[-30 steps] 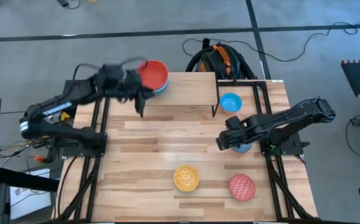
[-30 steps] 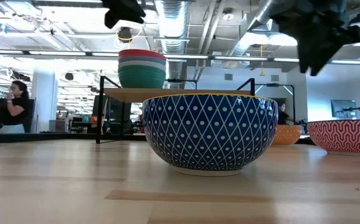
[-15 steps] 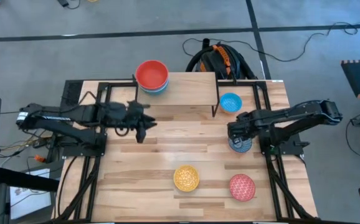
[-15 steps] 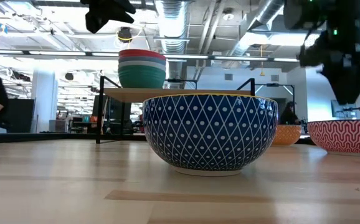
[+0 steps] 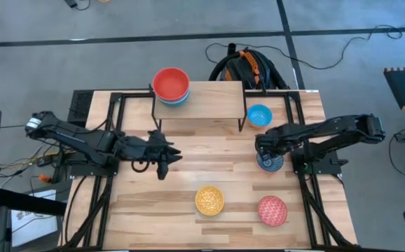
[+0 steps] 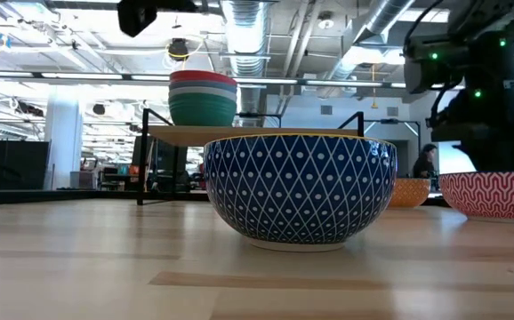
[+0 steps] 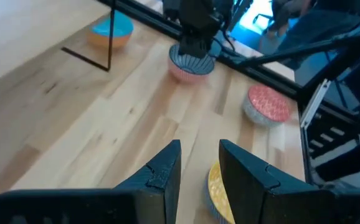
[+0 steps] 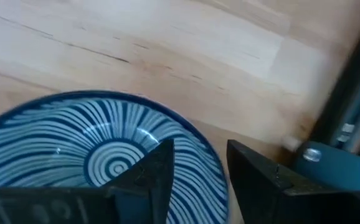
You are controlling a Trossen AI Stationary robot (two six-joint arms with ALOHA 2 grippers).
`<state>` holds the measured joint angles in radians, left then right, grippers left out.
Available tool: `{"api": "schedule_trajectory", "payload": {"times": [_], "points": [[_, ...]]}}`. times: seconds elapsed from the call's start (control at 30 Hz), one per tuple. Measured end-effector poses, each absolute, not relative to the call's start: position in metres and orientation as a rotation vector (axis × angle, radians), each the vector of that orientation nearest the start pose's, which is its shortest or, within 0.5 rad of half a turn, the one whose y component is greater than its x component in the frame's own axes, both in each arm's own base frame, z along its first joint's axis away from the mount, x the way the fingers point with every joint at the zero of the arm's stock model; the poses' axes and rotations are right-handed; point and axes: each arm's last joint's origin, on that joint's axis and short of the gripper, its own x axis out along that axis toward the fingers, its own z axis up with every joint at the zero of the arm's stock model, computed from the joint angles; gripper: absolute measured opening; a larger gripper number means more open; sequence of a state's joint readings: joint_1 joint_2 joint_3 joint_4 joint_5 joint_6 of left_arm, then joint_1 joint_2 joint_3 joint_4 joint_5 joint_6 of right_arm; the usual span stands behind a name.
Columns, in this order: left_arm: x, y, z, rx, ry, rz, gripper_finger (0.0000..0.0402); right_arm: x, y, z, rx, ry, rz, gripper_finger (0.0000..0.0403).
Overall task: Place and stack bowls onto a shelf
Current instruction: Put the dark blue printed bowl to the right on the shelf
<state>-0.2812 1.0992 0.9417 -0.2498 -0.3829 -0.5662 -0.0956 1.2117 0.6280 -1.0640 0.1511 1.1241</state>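
Note:
A stack of bowls with a red one on top [image 5: 171,85] stands on the shelf [image 5: 209,101], also seen in the low view as the stack [image 6: 203,96]. A plain blue bowl [image 5: 259,115] sits on the table beside the shelf. The blue-patterned bowl [image 5: 271,163] [image 8: 99,155] is under my right gripper [image 5: 261,149] [image 8: 200,149], which is open, one finger above the bowl's inside and one outside its rim. My left gripper [image 5: 165,168] [image 7: 200,149] is open over the table's middle, beyond and to the left of the yellow-patterned bowl [image 5: 209,200]. The pink-patterned bowl [image 5: 272,210] is near the near edge.
Black rails [image 5: 111,140] run along the table's left and right sides. An orange and black bag [image 5: 248,66] lies on the floor beyond the far edge. Bare wood lies between the shelf and the two patterned bowls at the near edge.
My left gripper has left the stack on the shelf and swung toward the near edge, ending over the table's middle. My right gripper has shifted a little toward the right edge and come down at the blue-patterned bowl. The bowls have stayed where they were.

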Motion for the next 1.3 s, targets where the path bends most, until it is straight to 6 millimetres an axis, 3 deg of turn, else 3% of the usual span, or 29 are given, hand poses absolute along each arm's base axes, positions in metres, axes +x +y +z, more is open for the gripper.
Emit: {"api": "schedule_trajectory", "payload": {"times": [0.37, 0.67, 1.1, 1.3], "points": [[0.234, -0.067, 0.319, -0.439, 0.336, 0.221, 0.0093, 0.153, -0.018, 0.154, 0.832, 1.337, -1.049, 0.0124], [0.235, -0.068, 0.317, -0.453, 0.355, 0.217, 0.0093, 0.156, -0.016, 0.151, 0.898, 1.304, -1.027, 0.0118], [0.240, -0.070, 0.300, -0.405, 0.456, 0.263, 0.0119, 0.183, 0.012, 0.154, 1.095, 1.057, -0.885, 0.0118], [0.253, -0.062, 0.294, -0.394, 0.435, 0.328, 0.0134, 0.193, 0.023, 0.158, 1.144, 0.964, -0.811, 0.0110]]}}
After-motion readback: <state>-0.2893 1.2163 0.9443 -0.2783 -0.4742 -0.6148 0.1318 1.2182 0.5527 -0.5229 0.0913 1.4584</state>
